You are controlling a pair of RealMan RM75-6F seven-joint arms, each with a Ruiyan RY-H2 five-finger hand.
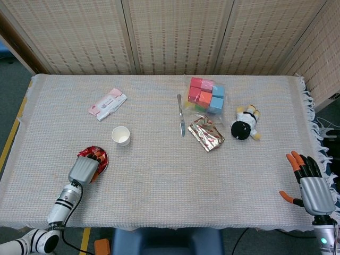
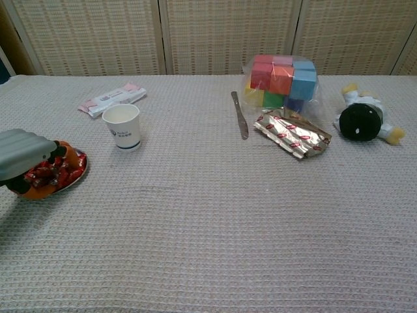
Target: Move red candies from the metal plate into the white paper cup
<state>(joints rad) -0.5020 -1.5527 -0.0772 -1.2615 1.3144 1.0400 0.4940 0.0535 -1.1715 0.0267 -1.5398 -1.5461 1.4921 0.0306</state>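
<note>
i have my left hand (image 1: 85, 170) down over the metal plate (image 1: 102, 157), which sits at about eight o'clock on the table (image 1: 159, 186), near the left edge. the fingers are dipped among the red candies (image 2: 55, 173) heaped on the plate, but the back of the hand partly covers them in both views, so i cannot tell whether a candy is already pinched or the fingers are only resting in the pile. i judge this to be the pick-up step: reaching into the plate for a candy, with nothing carried across yet as far as i can see.

the white paper cup (image 1: 121, 136) stands upright at roughly two o'clock from the plate, near it but not touching, mouth open. from the head view its inside looks bare, though i can't be sure.

my right hand (image 1: 313, 186) idles at the table's four o'clock corner, fingers spread, holding nothing, well apart from everything.

next i'd need to close on one candy, lift clear of the plate rim, swing toward two o'clock and stop above the cup's mouth before letting go. the cup is light paper, so i'd guess a brush from the hand could tip it; approach from above, not from the side.
</note>
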